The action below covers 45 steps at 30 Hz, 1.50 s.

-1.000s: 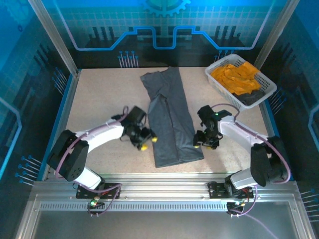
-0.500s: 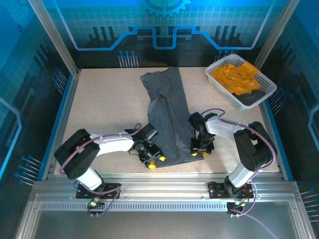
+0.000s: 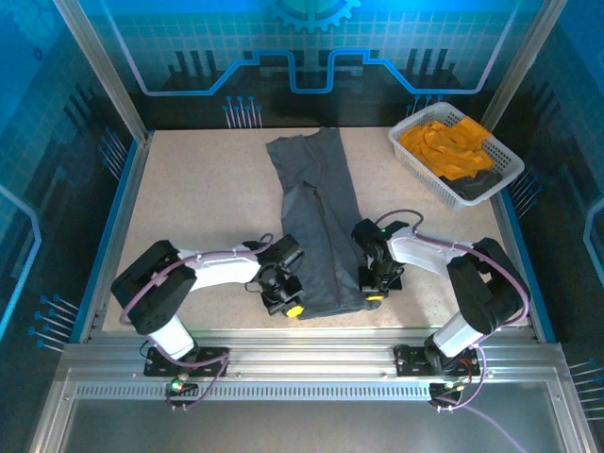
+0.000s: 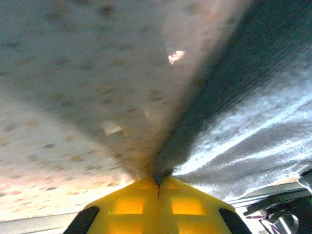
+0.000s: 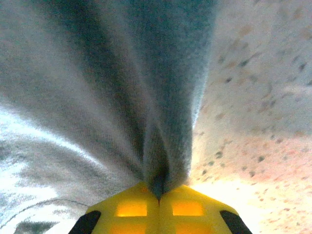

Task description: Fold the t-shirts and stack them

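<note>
A long grey t-shirt (image 3: 321, 222) lies flat down the middle of the table (image 3: 198, 198), already narrowed to a strip, with its long axis running from the near edge towards the far wall and leaning slightly left at the far end. Both arms are low over its near hem. The left tool (image 3: 293, 308) sits at the near left corner and the right tool (image 3: 375, 294) at the near right corner, so each arm works the corner on its own side and neither has to reach across. The overhead view fixes this layout but hides the fingertips. The wrist cameras fill that in: each shows yellow fingers pressed tip to tip with a ridge of grey cloth drawn up into the seam, the left tool gripping at the cloth's edge where it meets bare table, the right tool taking a thicker pleat. Both tools are therefore clamped narrow on the hem of the shirt. By this reading, the coming move is a lift of the near hem carried straight along the long axis to the far end, halving the strip. The orange-yellow shirts (image 3: 444, 146) wait heaped in the white basket (image 3: 413, 162) at the far right corner, well apart from both arms.
</note>
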Motion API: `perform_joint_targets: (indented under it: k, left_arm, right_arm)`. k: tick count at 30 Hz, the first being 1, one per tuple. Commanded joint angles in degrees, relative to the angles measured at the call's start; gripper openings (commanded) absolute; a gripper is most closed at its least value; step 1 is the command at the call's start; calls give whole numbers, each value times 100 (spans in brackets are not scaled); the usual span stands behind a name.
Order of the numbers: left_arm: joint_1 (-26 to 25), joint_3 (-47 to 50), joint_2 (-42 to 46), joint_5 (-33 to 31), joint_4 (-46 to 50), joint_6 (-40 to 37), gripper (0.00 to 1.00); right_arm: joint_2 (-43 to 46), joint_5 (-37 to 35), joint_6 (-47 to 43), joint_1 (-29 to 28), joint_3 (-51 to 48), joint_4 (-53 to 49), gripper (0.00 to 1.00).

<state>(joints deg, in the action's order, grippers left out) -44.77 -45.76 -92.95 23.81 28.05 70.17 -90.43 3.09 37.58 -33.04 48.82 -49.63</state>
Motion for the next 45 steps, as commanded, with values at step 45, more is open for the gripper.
perform_joint_targets:
  k: [45]
  left_arm:
    - [2797, -1709, 381, -697, -861, -799, 0]
  right_arm:
    - [-2318, 564, 262, 819, 4884, -1228, 0]
